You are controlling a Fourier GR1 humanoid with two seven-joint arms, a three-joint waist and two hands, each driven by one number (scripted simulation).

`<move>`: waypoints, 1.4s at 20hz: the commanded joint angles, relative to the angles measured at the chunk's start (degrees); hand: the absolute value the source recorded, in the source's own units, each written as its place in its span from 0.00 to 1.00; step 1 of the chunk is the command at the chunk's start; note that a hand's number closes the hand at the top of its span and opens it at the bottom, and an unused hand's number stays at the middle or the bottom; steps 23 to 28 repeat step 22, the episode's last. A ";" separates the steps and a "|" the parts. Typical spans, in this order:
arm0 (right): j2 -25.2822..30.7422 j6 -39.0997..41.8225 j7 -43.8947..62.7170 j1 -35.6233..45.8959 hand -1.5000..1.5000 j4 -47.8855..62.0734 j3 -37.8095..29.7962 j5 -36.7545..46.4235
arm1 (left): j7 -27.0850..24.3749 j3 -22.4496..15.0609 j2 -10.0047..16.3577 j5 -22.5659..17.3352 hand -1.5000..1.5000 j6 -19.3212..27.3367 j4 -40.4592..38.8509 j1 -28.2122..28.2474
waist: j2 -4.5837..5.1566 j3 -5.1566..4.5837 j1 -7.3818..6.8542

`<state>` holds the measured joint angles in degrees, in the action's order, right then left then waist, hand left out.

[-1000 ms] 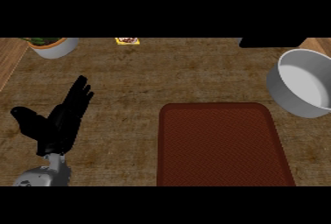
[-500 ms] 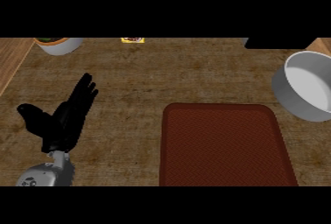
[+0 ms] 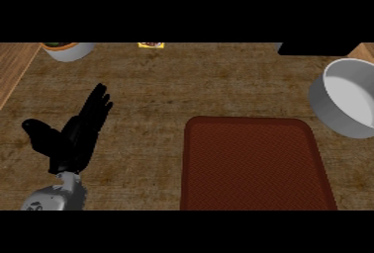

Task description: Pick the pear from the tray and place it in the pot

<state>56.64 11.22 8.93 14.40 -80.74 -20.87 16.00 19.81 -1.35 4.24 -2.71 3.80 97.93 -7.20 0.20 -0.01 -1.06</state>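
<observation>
- Near the front edge of the counter (image 3: 190,84), towards its left side, a grey forearm (image 3: 53,197) comes up from the lower border of the head view and carries the left hand (image 3: 70,143).
- At that spot the left hand is open: its black fingers (image 3: 95,106) lie straight and close together, pointing away from the robot and slightly to the right, and the thumb (image 3: 36,129) sticks out to the left. It has hold of nothing, and nothing lies under or against it apart from the counter's brown top.
- Right of the hand, well apart from it, a dark red tray (image 3: 252,163) with rounded corners lies flat on the counter. Its near end runs out at the front edge of the view and its long sides point away from the robot.
- Where the pear is cannot be told from this view.
- Beyond the tray's far right corner, at the counter's right edge, stands the pot (image 3: 326,109). It is round, grey outside and pale inside, and partly cut off by the right border.
- Along the left edge a strip of lighter wood (image 3: 15,69) borders the counter.
- At the far left corner stands a small pale planter (image 3: 70,50) with something green in it.
- On the far edge, right of the planter, lies a small yellow item (image 3: 150,45), too small to name.
- At the far right corner sits a black object (image 3: 314,48), cut off by the border.
</observation>
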 commanded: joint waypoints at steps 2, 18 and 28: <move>-5.99 0.53 0.69 4.05 1.00 7.42 4.87 0.28 | -0.02 1.12 0.46 -0.97 0.50 -0.77 -1.00 -0.51 | 0.08 0.01 -0.16; -13.97 -8.22 -4.74 16.07 0.00 22.95 -9.45 -11.51 | 1.46 0.84 0.06 0.29 0.50 0.33 -0.34 -1.97 | 0.00 0.07 0.52; -11.67 -9.99 -8.59 14.34 0.00 26.29 -14.16 -13.15 | -4.37 1.11 -0.30 -0.20 0.50 -1.22 -1.56 3.80 | -0.06 0.03 0.68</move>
